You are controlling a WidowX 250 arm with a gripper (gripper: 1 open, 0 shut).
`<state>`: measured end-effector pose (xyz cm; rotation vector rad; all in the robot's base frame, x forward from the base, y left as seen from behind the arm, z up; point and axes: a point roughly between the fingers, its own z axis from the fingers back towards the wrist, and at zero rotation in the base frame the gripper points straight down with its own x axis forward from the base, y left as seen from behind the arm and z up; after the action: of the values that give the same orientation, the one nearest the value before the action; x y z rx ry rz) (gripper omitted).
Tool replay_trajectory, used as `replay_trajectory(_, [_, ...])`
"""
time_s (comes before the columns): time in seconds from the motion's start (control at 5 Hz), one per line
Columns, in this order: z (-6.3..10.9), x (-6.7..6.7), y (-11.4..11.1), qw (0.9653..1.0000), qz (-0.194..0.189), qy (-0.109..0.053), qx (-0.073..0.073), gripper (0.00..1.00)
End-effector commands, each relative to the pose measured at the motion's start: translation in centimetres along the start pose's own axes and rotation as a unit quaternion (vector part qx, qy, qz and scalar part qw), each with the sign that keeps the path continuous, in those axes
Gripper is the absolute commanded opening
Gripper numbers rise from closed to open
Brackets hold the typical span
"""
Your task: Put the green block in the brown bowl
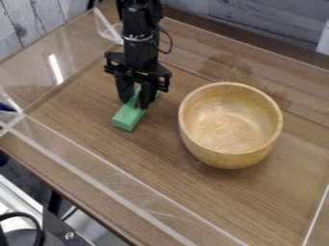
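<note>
From where I stand, the wooden table (pixel 77 115) stretches across the scene behind a clear plastic wall (pixel 129 192) that fences its near edge and left side. Toward the left of the middle, the green block (pixel 129 115) lies flat on the wood, a small bright bar with its long axis running from about seven o'clock up to one o'clock. Its near end shows plainly; its far end is tucked under the black gripper (pixel 137 99), which hangs straight down from the arm (pixel 137 24) rising at twelve o'clock. The dark fingers (pixel 125 92) stand on either side of the block's upper end, drawn in close around it, though from this angle I cannot tell whether they actually press on it or sit just off its sides, so I cannot say if the claw is grasping or loose. The block looks to be resting on the table, not lifted. At about three o'clock from the block, just beside the gripper but apart from it, sits the brown bowl (pixel 232 154), round and light, with visible grain and a thick rim, upright, its hollow showing only wood.
</note>
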<state>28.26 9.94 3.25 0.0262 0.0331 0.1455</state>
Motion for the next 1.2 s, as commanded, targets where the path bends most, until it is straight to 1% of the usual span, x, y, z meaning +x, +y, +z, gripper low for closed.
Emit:
replay_trajectory(0.0, [1.6,0.7,-0.1,0.9998,0.003,-0.020,-0.002,0.00])
replay_trajectory(0.8, [3.6,0.8,-0.8,0.9995,0.009,-0.024,-0.017,0.00])
replay_trajectory(1.0, [4.9,1.0,-1.2,0.9991,0.009,-0.034,-0.023,0.00])
